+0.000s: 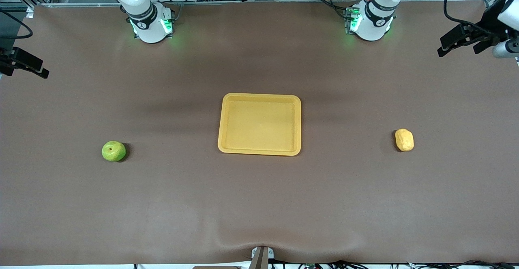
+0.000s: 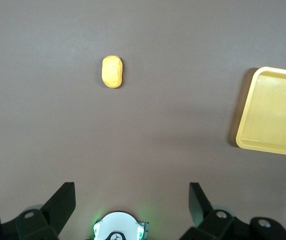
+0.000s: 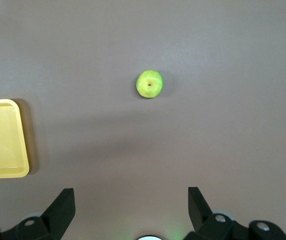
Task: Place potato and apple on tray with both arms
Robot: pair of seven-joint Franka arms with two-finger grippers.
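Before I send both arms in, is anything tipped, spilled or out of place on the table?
Nothing stands out. The tray lies flat and bare mid-table, the apple toward the right arm's end, the potato toward the left arm's end, both intact.

Front view: both arms are cut off by the upper edge just above their bases, and both grippers appear there only in part, at the side edges. Left wrist view: the tray (image 2: 270,112) runs past the picture's edge, so only one end with two rounded corners shows; the left gripper (image 2: 131,200) is cropped by the frame's border, with only its two dark fingers (image 2: 63,200) showing, spread wide. Right wrist view: the tray (image 3: 3,140) is likewise cropped to one end; the right gripper (image 3: 131,205) shows only two spread fingers (image 3: 62,206), its body cut off.
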